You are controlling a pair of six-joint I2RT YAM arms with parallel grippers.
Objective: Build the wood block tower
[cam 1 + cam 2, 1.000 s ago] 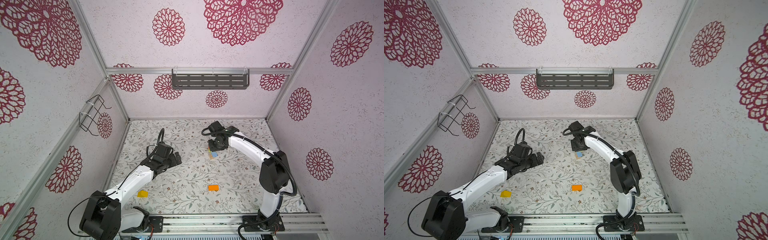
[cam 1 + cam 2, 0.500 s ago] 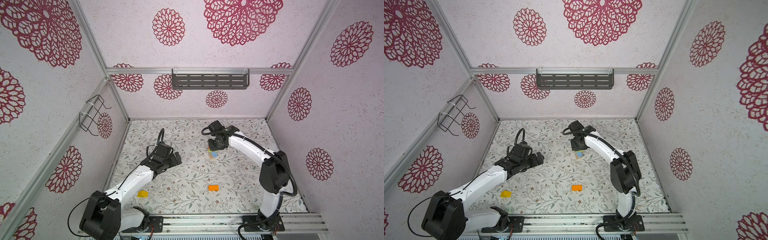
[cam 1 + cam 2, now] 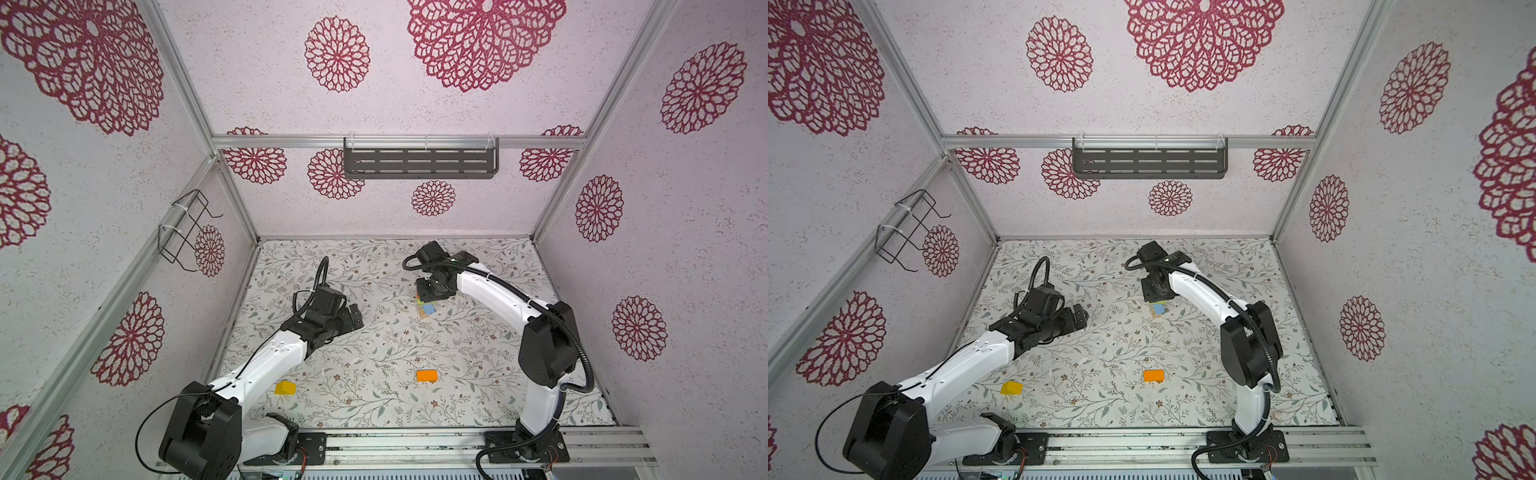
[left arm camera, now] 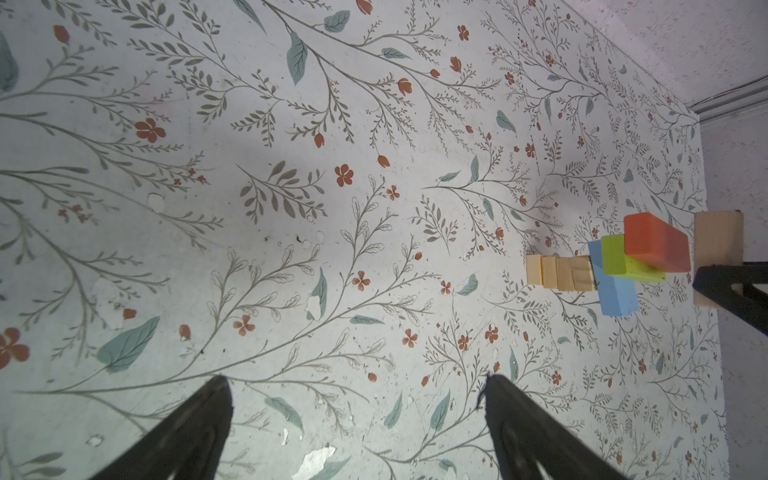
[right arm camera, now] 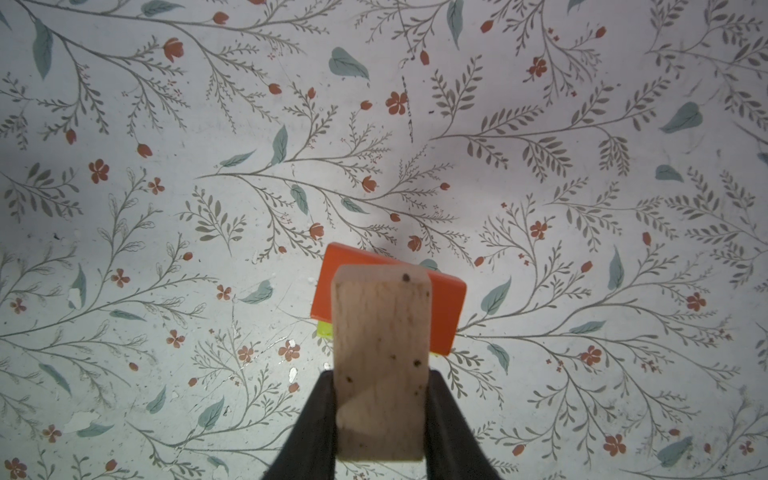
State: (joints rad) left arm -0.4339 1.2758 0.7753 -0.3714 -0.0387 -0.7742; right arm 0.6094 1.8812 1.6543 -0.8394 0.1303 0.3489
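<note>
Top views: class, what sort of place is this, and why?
Probably a robot test booth: left arm, right arm on a rail, patterned framed walls, wood blocks on the table.

A floral mat (image 3: 386, 345) with grey branches and small red flowers covers the table. The pale walls (image 3: 490, 208) carry crimson flower medallions. A dark slotted shelf (image 3: 419, 163) hangs on the far wall, and a black wire basket (image 3: 185, 230) on the left wall. An aluminium rail (image 3: 415, 441) runs along the near edge.
</note>
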